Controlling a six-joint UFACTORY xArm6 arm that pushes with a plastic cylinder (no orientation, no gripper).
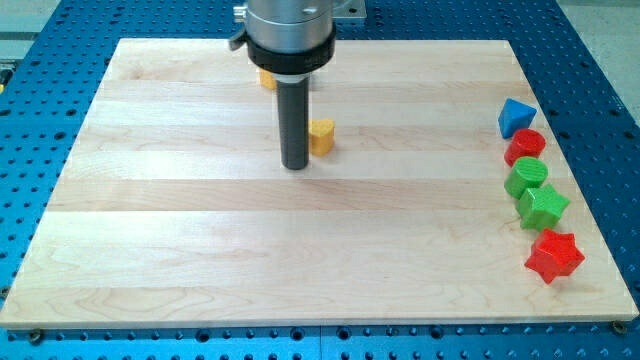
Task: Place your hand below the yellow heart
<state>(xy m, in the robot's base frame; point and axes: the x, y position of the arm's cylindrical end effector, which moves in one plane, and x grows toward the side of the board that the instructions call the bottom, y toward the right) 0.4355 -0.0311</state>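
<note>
Camera view: risk of nudging the yellow heart (pixel 321 135) by sliding toward the view's right too close to it, since my tip (pixel 295 165) stands just at its left, maybe touching. No jaws here, only a bare rod, holding nothing. Another yellow block (pixel 265 79) half hidden behind the rod, near the board (pixel 180 250) top edge.
</note>
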